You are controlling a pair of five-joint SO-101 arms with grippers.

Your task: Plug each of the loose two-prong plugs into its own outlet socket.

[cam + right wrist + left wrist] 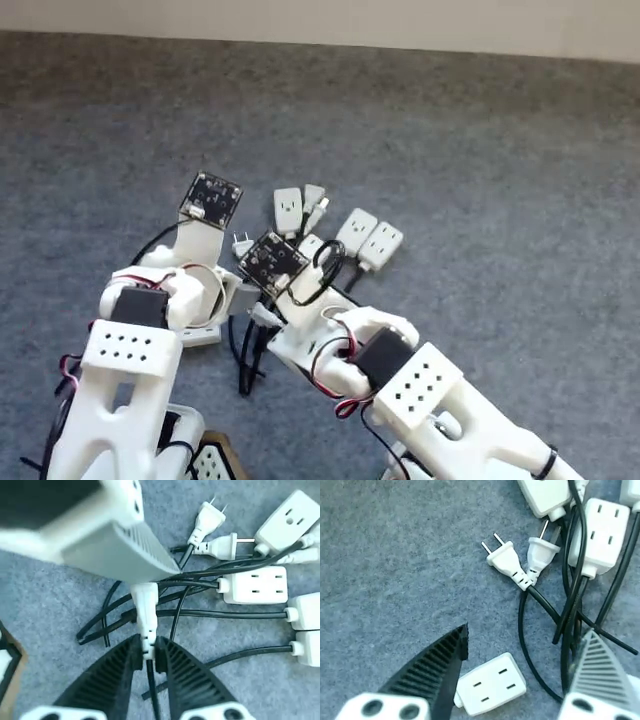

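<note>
My right gripper (146, 645) is shut on the tail of a white two-prong plug (144, 602); the plug's front end is hidden under the left arm's white finger (117, 542). My left gripper (527, 632) stands open over the black cables (570, 605), with a white outlet socket (491, 685) lying just beside its black finger (440, 665). Two loose plugs (502, 560) (540, 552) lie side by side ahead of it, prongs pointing away. More sockets (600, 530) (255, 585) (287, 517) lie beyond. In the high view, sockets (288, 208) (368, 238) sit past both arms.
Black cords (115, 615) lie tangled on the grey carpet (480, 150) between the plugs and sockets. A brown box corner (7, 672) sits near the left arm's base. The two arms stand very close together. Open carpet lies to the far left and right.
</note>
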